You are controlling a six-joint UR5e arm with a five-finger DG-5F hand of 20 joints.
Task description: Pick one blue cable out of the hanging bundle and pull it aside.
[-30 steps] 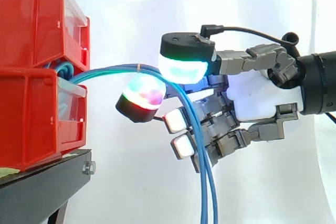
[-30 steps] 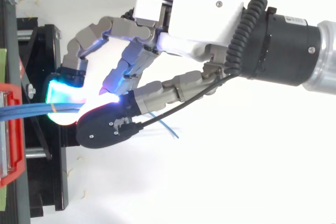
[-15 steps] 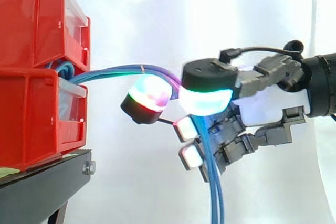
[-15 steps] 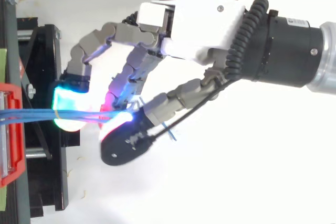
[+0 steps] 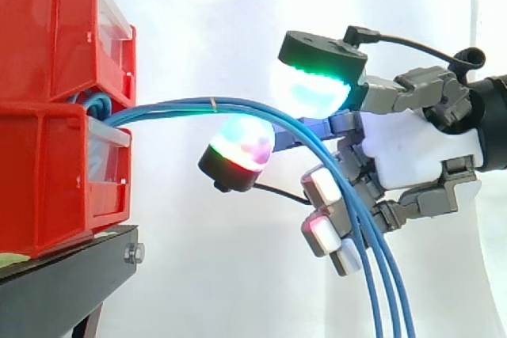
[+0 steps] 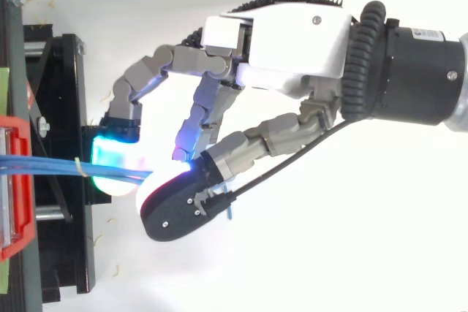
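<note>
Several blue cables [image 5: 182, 104] leave the lower red bin [image 5: 55, 172] as a bundle, arch to the right and drop past the palm of my hand [image 5: 412, 148]. They run over a red-and-green glowing fingertip [image 5: 242, 144] and under the green-glowing thumb pad [image 5: 313, 89], which stands a little above them. The lower fingers [image 5: 323, 187] are curled, and the cables pass in front of them. From above, the cables [image 6: 51, 166] run from the bin's edge to the cyan-glowing fingertip [image 6: 117, 162] and vanish under the hand [image 6: 292, 34].
Two red bins are stacked on a black stand [image 5: 63, 275] at the left. A white curtain hangs behind. The arm enters from the right.
The hand has drawn back to the right, dragging the hanging part of the cables with it. The thumb pad has lifted off the bundle, and the cables have spread apart.
</note>
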